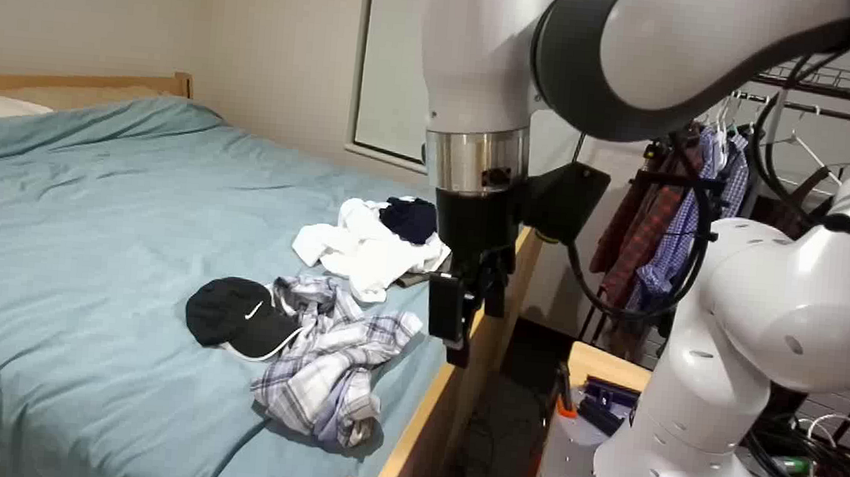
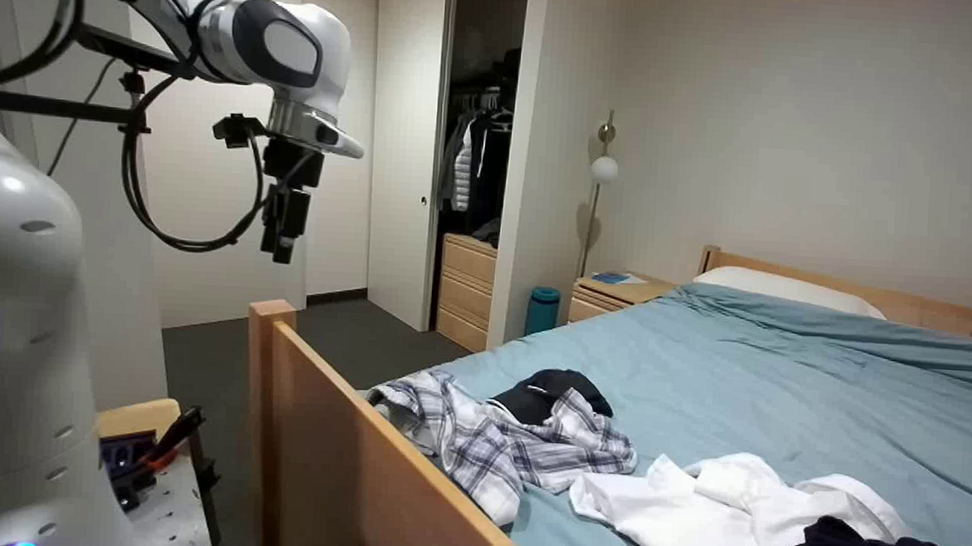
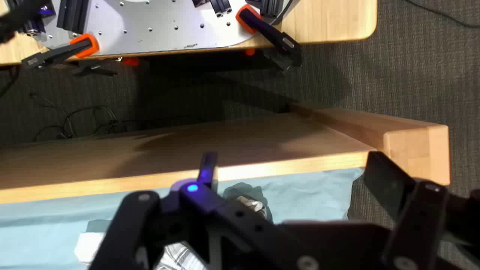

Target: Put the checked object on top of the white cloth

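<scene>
OK, jaws hang wide, nothing b/w them, approx. above the wooden footboard (image 2: 359, 466). The checked shirt (image 1: 331, 368) is crumpled on the bed (image 1: 128, 245), black cap (image 1: 237, 315) right against it, white cloth (image 1: 367, 245) just beside. Risks from here, imo: come down too near that wooden footboard & they prob. clip it; grab too deep & the black cap tags along; pinch one thin fold & the checked shirt slips out b/c it looks limp.
</scene>
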`<action>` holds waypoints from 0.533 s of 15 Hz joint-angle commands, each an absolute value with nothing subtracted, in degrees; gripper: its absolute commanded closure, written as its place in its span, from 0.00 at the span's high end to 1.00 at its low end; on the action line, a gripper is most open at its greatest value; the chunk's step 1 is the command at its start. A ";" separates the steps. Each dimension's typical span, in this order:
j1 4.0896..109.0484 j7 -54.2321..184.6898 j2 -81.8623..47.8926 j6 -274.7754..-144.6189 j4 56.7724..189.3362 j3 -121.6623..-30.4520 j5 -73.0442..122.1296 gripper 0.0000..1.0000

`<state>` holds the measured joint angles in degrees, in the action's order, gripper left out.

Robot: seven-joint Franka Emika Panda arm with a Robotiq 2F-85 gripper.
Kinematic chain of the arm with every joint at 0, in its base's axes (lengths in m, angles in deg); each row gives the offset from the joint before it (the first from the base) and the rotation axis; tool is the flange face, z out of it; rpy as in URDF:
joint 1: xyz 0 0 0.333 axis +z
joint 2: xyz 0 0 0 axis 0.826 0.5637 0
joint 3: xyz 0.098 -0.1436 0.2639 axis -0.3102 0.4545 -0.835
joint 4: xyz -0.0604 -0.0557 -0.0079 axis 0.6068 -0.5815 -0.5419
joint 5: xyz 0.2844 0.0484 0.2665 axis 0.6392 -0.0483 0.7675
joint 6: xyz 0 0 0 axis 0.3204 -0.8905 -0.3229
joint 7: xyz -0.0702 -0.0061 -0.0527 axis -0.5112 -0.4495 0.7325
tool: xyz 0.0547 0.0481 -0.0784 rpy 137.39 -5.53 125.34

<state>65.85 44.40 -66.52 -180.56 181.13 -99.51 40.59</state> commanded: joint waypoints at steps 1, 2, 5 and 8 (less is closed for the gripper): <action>66.34 44.17 -66.44 -180.46 181.05 -99.00 40.31 1.00; 66.12 44.35 -64.22 -180.68 179.70 -99.08 40.34 1.00; 65.02 42.65 -57.50 -185.37 175.23 -100.82 38.33 1.00; 63.97 37.56 -48.32 -193.48 170.65 -102.92 36.02 1.00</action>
